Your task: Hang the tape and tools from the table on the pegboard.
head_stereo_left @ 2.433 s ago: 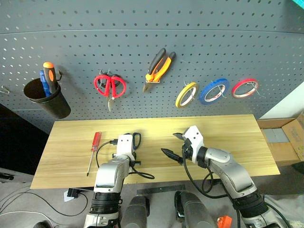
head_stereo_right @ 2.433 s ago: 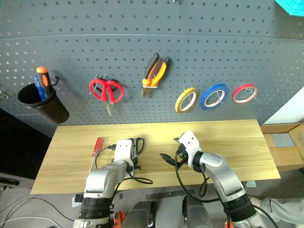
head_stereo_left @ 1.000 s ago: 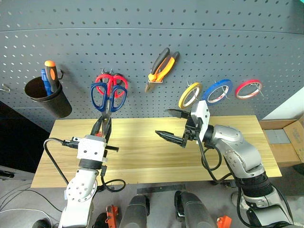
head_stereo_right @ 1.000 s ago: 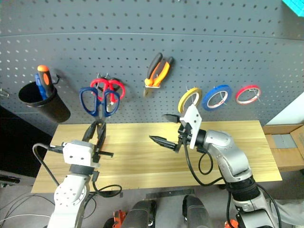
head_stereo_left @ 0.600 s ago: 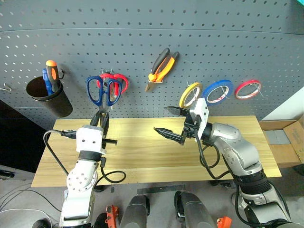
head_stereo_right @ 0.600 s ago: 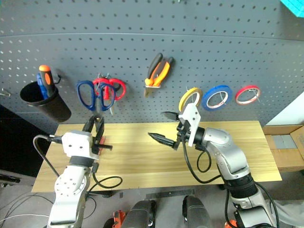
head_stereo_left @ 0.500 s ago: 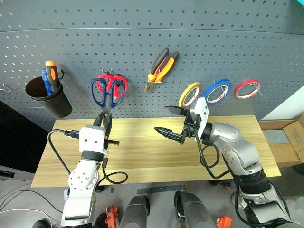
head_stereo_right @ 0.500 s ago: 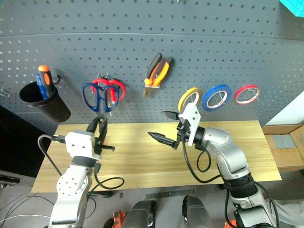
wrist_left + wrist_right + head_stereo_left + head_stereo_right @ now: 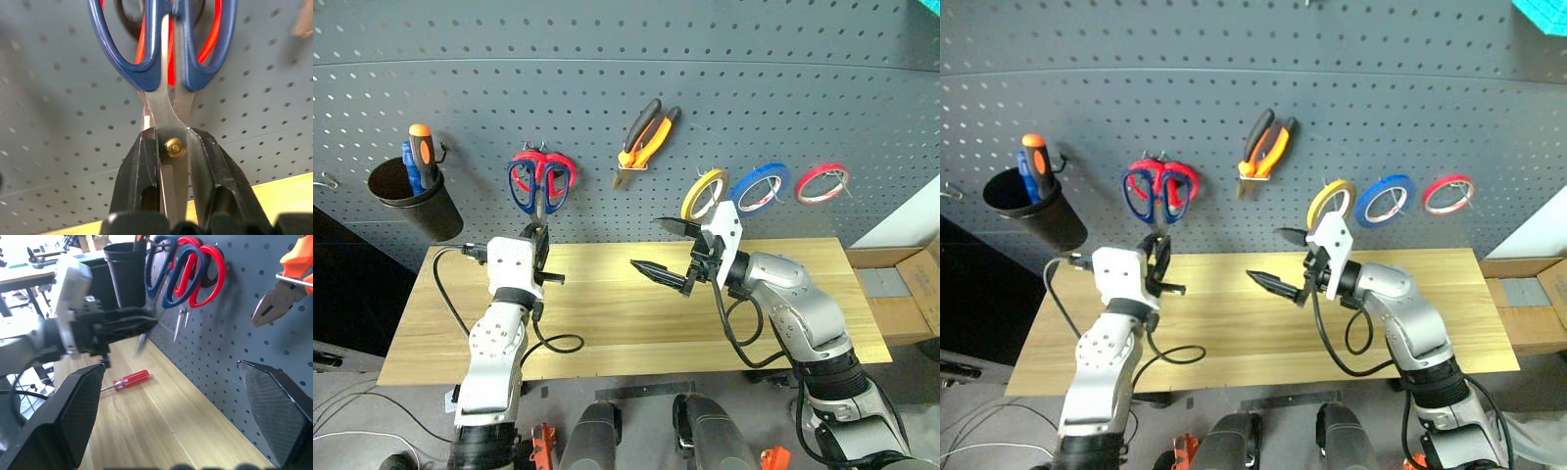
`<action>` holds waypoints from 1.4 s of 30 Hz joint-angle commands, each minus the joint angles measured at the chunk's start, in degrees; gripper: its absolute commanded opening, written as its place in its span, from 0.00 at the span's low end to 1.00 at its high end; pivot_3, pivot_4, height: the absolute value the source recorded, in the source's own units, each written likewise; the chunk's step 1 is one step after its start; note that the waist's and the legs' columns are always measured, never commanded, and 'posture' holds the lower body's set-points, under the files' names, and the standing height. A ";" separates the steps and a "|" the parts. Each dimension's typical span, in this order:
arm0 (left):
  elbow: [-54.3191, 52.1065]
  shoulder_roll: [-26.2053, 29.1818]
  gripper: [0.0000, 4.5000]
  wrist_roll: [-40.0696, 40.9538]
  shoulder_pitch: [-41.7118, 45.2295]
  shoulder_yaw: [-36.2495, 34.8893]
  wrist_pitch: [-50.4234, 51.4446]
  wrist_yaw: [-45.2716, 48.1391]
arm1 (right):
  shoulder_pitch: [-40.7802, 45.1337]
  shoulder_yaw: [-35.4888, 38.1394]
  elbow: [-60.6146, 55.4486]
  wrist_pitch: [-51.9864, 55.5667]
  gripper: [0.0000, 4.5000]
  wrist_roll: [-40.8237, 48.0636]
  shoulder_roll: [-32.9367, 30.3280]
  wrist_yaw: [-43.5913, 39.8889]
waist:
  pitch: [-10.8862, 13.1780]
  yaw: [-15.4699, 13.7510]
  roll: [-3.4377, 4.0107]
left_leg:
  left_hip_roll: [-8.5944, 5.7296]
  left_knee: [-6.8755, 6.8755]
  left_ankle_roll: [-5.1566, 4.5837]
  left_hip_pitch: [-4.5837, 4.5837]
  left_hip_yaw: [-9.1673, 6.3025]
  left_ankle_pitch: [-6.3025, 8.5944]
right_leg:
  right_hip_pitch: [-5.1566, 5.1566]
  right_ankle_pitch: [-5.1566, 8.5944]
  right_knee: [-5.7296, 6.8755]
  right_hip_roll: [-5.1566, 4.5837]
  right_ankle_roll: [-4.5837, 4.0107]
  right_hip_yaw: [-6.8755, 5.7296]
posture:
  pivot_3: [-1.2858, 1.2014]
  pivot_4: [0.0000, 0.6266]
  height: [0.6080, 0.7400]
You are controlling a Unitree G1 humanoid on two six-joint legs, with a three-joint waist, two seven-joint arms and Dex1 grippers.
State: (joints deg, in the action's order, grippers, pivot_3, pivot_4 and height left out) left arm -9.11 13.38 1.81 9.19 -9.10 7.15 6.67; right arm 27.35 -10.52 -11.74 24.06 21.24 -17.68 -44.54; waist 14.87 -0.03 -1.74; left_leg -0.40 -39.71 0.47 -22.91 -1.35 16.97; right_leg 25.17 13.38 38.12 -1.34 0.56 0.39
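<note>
Now I see my left tool (image 9: 172,161) clamped on the blue-handled scissors (image 9: 534,186) at their pivot, handles up against the pegboard (image 9: 607,98), overlapping the red-handled scissors (image 9: 558,174) there. My right tool (image 9: 664,250) hangs spread apart over the table (image 9: 626,323). Below the pegboard, the red-handled screwdriver (image 9: 128,380) lies on the table.

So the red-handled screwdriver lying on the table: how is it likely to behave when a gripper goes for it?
The red-handled screwdriver looks rigid, so it should not flex. Its rounded handle and thin shaft lie flat on the smooth wooden table, so a sideways nudge may roll it. The glossy handle could slip between narrow fingers unless gripped squarely.
</note>
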 commanded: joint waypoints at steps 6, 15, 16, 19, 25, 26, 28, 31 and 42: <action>-3.06 0.53 0.39 8.93 -0.81 -1.49 9.43 5.67 | -0.18 0.58 -1.09 -1.36 1.00 -0.79 -0.31 0.45 | -0.14 0.30 0.00 | 0.01 -0.09 0.00 0.05 0.02 0.00 | -0.02 -0.02 0.10 0.03 0.03 0.04 | 0.53 0.34 1.00; -7.84 3.19 0.99 23.87 -6.67 -12.48 34.63 5.21 | -4.34 -0.29 -2.70 3.31 1.00 1.36 -2.11 -1.17 | -0.15 0.22 -0.02 | 0.02 -0.11 0.00 0.02 -0.02 0.00 | -0.01 -0.02 0.09 0.02 0.03 0.03 | 0.53 0.37 1.00; -8.02 4.22 0.99 24.48 -7.30 -13.40 36.36 5.37 | -4.98 -0.72 -3.49 5.08 1.00 2.14 -2.92 -1.94 | -0.15 0.21 -0.02 | 0.02 -0.11 0.00 0.03 -0.03 0.00 | -0.01 -0.02 0.09 0.02 0.03 0.02 | 0.53 0.38 1.00; -5.38 8.64 0.99 24.53 -7.65 -15.80 44.08 3.87 | -6.30 -2.62 -5.37 11.83 1.00 3.99 -5.09 -3.00 | -0.15 0.20 -0.02 | 0.02 -0.11 -0.01 0.02 -0.05 0.01 | -0.02 -0.02 0.08 0.02 0.03 0.01 | 0.53 0.40 1.00; -4.49 17.06 0.99 26.68 -3.32 -16.43 54.85 6.19 | -7.89 -2.90 -6.10 17.35 1.00 3.62 -3.74 2.10 | 0.52 -0.04 -0.01 | 0.01 -0.14 -0.01 0.10 -0.14 0.01 | -0.12 -0.01 0.12 0.02 0.02 -0.04 | 0.54 0.55 1.00; -3.05 19.41 0.99 25.26 -1.75 -14.58 56.28 6.33 | -8.57 -3.18 -7.15 18.29 1.00 4.11 -4.01 2.01 | 1.11 -0.26 -0.04 | 0.01 -0.15 -0.01 0.10 -0.18 0.01 | -0.13 -0.01 0.10 0.02 0.02 -0.08 | 0.54 0.56 1.00; -0.36 22.84 0.99 23.24 0.84 -11.63 58.77 6.42 | -9.73 -3.37 -9.00 19.96 1.00 4.83 -4.52 2.11 | 1.71 -0.39 0.07 | -0.01 -0.15 -0.01 0.11 -0.29 0.00 | -0.19 -0.01 0.08 0.02 0.02 -0.16 | 0.55 0.59 1.00; 3.73 24.48 0.99 22.98 5.75 -9.65 61.36 7.08 | -10.89 -3.30 -10.59 21.87 1.00 5.31 -4.77 2.90 | 2.46 -0.06 0.24 | -0.03 -0.11 -0.02 0.08 -0.22 0.01 | -0.10 0.00 0.04 0.02 0.02 -0.07 | 0.55 0.63 1.00; 17.41 24.05 0.99 19.22 14.18 -3.95 59.29 8.57 | -13.77 -2.19 -16.87 27.96 1.00 8.85 -5.53 5.98 | 5.62 0.47 0.10 | 0.03 0.00 -0.01 -0.09 -0.16 0.01 | 0.16 0.01 0.01 0.02 0.02 -0.01 | 0.53 0.70 1.00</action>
State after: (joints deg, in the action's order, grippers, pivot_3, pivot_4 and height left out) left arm 8.01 37.16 22.09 22.93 -12.82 67.62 14.87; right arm 14.17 -13.48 -25.76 51.57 28.40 -22.92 -38.76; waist 20.49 0.44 -1.63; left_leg -0.37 -39.71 0.46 -23.00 -1.51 16.98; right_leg 25.33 13.38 38.14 -1.32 0.57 0.38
